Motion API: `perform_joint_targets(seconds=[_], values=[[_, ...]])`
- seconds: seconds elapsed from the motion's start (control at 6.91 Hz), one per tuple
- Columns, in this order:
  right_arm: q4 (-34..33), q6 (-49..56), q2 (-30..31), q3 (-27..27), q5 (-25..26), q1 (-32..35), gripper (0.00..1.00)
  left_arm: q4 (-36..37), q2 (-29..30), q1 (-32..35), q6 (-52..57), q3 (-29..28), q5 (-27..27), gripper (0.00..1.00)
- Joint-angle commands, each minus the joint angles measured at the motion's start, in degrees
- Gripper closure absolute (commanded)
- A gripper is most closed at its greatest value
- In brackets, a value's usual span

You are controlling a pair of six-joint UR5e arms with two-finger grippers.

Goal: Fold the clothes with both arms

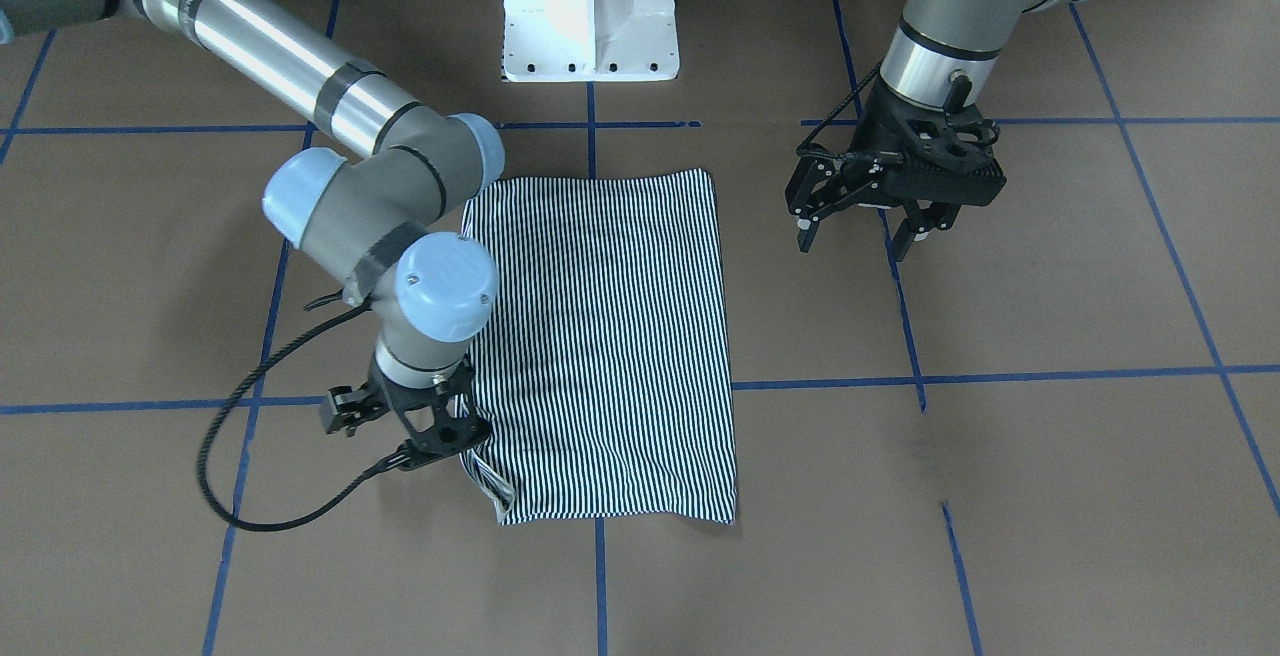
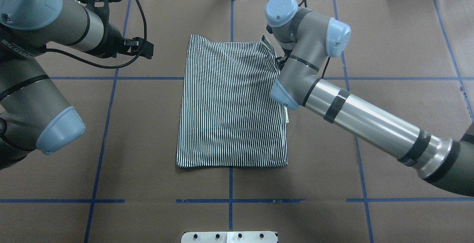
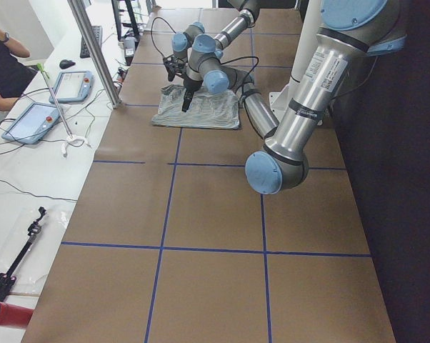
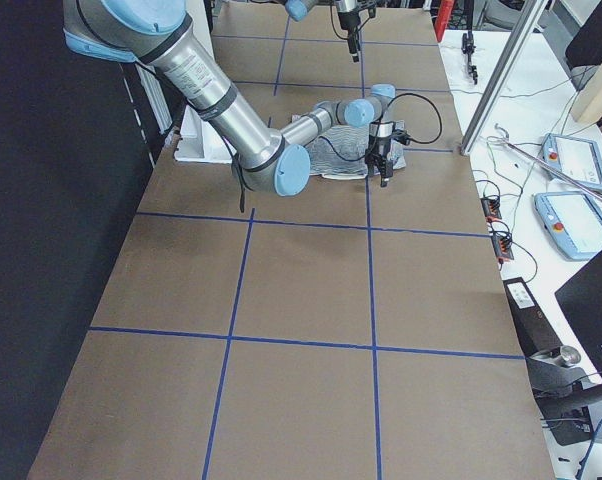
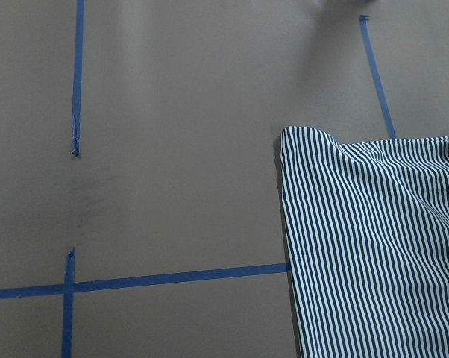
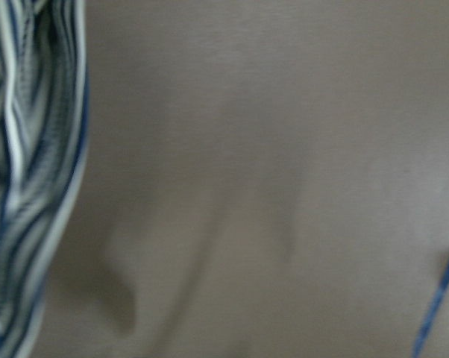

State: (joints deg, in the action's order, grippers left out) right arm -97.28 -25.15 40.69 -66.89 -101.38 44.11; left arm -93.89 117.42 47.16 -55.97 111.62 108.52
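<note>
The striped shirt (image 1: 610,336) (image 2: 229,106) lies flat on the brown table, folded into a tall rectangle. My right gripper (image 1: 455,436) hangs low at the shirt's corner farthest from the robot, on my right side. Its fingertips are open and hold no cloth. The right wrist view shows blurred striped fabric (image 6: 23,149) very close at its left edge. My left gripper (image 1: 855,236) (image 2: 142,48) hovers open and empty over bare table, well off the shirt's other side. The left wrist view shows a shirt corner (image 5: 374,246) lying flat.
The white pedestal base (image 1: 590,26) stands at the robot's end of the table. Blue tape lines (image 1: 900,376) grid the brown surface. A person (image 3: 4,64) and control pendants (image 3: 33,121) are beyond the table's far edge.
</note>
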Motion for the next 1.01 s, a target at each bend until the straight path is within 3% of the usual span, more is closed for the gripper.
perform_joint_targets(seconds=[0.0, 0.29, 0.43, 0.58, 0.72, 0.87], values=[[0.4, 4.8, 1.9, -2.9, -3.6, 5.5, 0.0, 0.0, 0.2, 0.0, 0.0, 0.3, -0.2, 0.0], [0.3, 1.0, -2.5, -2.0, -4.9, 5.3, 0.0, 0.1, 0.1, 0.4, -0.4, 2.0, 0.0, 0.0], [0.8, -1.7, -2.0, -4.2, -9.8, 5.3, 0.0, 0.4, -0.5, 0.1, -4.5, 1.8, 1.8, 0.0], [1.2, -9.3, 1.5, -11.5, -12.7, 4.3, 0.0, 0.3, -0.4, -1.6, -12.9, 1.6, 5.0, 0.0], [1.0, -14.3, 6.3, -19.8, -14.9, 3.0, 0.0, 0.6, -0.4, -6.3, -24.5, 1.4, 4.1, 0.0], [0.5, -17.9, 10.0, -25.8, -16.0, 2.0, 0.0, 1.9, -0.5, -12.6, -33.8, 1.3, -0.2, 0.0]])
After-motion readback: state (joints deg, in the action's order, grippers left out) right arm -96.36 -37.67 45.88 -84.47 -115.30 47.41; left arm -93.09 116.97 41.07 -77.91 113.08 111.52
